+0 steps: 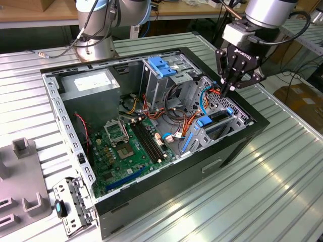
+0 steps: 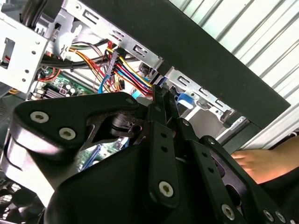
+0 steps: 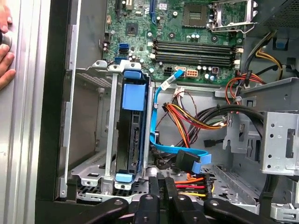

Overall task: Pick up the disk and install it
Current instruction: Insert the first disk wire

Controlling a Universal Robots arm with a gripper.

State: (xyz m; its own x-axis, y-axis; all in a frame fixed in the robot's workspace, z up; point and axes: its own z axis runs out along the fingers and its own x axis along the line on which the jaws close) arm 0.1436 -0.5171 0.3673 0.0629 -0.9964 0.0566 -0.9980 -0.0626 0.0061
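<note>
The disk [image 3: 132, 126], a dark drive between bright blue rails with blue end tabs, stands on edge inside the metal drive cage [image 3: 108, 140] at the front corner of the open computer case [image 1: 237, 146]. In the exterior view the disk [image 1: 218, 117] lies between its two blue tabs, on the exterior view's right. My gripper [image 1: 223, 91] hangs just over the cage's far end, fingers nearly together and something held between them. Both wrist views show the black fingers [image 3: 161, 184] close side by side, and the gripper [image 2: 161, 95] is close above the cage rim.
The motherboard [image 1: 126, 146], the power supply [image 1: 91, 83] and a light-blue latch plate [image 1: 160, 65] on the upper bay fill the case. A thin blue cable [image 3: 163, 144] and coloured wires [image 3: 187, 116] run beside the cage. A person's hand [image 3: 5, 51] rests outside the case wall. A metal bracket [image 1: 73, 199] lies on the table.
</note>
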